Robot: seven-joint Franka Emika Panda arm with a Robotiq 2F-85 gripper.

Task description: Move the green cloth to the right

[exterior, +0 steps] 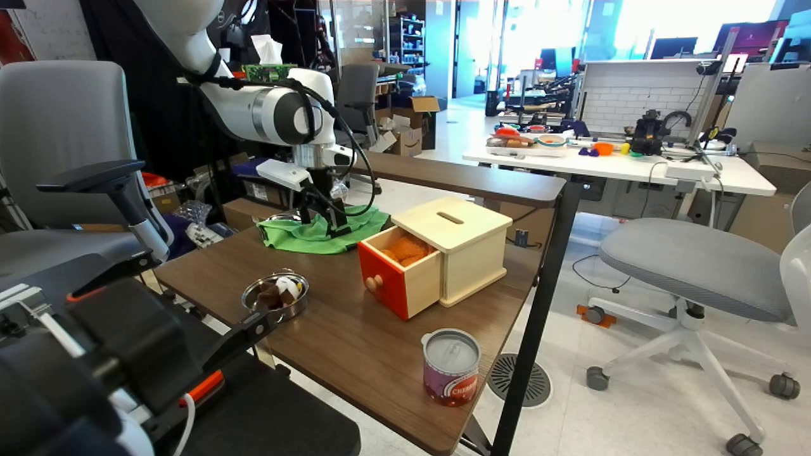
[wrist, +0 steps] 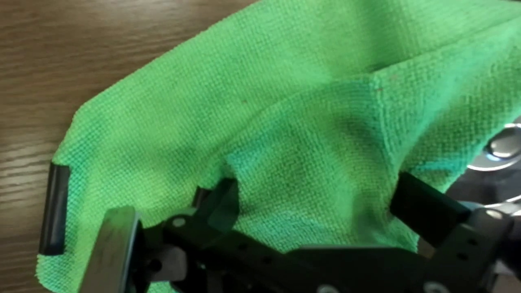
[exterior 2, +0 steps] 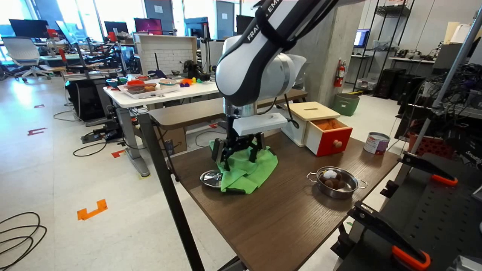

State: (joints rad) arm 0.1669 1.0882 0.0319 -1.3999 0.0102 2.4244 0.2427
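The green cloth lies rumpled on the brown table at the robot's side. It shows in both exterior views (exterior: 298, 238) (exterior 2: 250, 175) and fills most of the wrist view (wrist: 285, 122). My gripper (wrist: 319, 199) is open, with its fingers wide apart on either side of a cloth fold. It points down at the cloth in both exterior views (exterior: 322, 227) (exterior 2: 240, 160). The fingertips are at the cloth's surface; I cannot tell how firmly they touch it. A dark strip shows at the cloth's edge in the wrist view.
A silver lid (exterior 2: 211, 178) lies beside and partly under the cloth, also in the wrist view (wrist: 504, 142). A wooden box (exterior: 475, 266) with an open red drawer (exterior: 384, 278), a metal pot (exterior 2: 339, 192) holding small items and a can (exterior: 452, 370) stand on the table (exterior: 355, 354).
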